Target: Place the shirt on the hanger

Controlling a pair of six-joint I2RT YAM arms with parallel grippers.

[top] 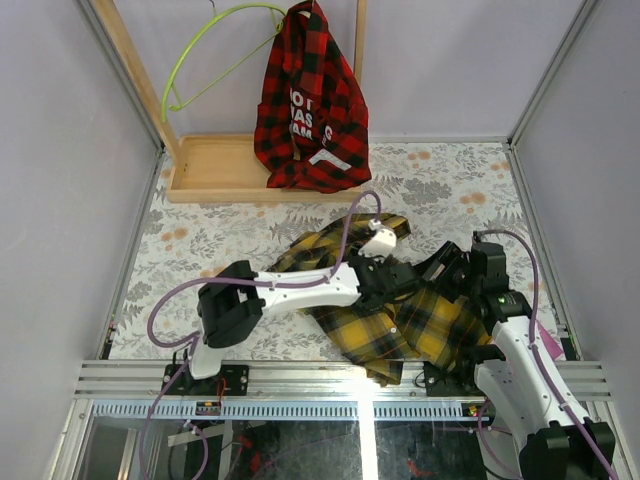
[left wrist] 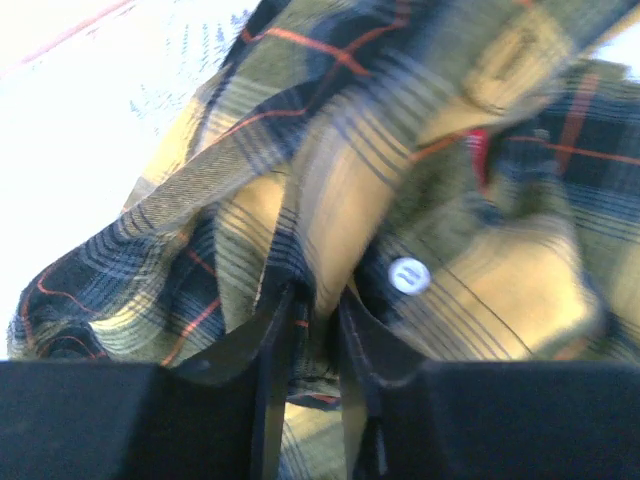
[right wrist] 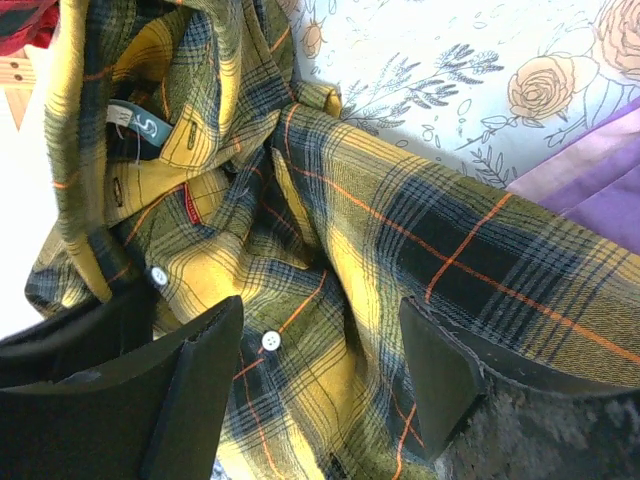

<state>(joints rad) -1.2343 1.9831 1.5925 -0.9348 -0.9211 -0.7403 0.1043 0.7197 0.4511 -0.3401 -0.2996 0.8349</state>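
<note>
Plain grey walls close in a bench (top: 200,240) covered with a flowered cloth. From above, a wooden rack (top: 215,165) stands at the far left. The lime-green hanger (top: 183,58) hangs from it, bare, beside a red-and-black shirt (top: 310,100). The yellow plaid shirt (top: 420,325) lies crumpled at the near middle of the bench, well apart from the hanger. The left pincer (top: 392,280) reaches across into its far side, and the right pincer (top: 447,272) sits just beside it on the heap.

The left wrist view is blurred. It shows the fingers (left wrist: 275,340) drawn close together with a fold of plaid clamped between them, near a white button (left wrist: 408,275).

In the right wrist view the fingers (right wrist: 205,360) stand wide apart over the cloth, gripping nothing. The collar with its size label (right wrist: 150,128) lies at upper left, and a purple cloth (right wrist: 590,170) shows at the right edge.

The step in hand looks like gathering the shirt, with one hold made and the hanger untouched. The next move probably calls for the right pincer to close on the fabric near the collar. Together the two could then lift and spread the neck opening for the hanger.
</note>
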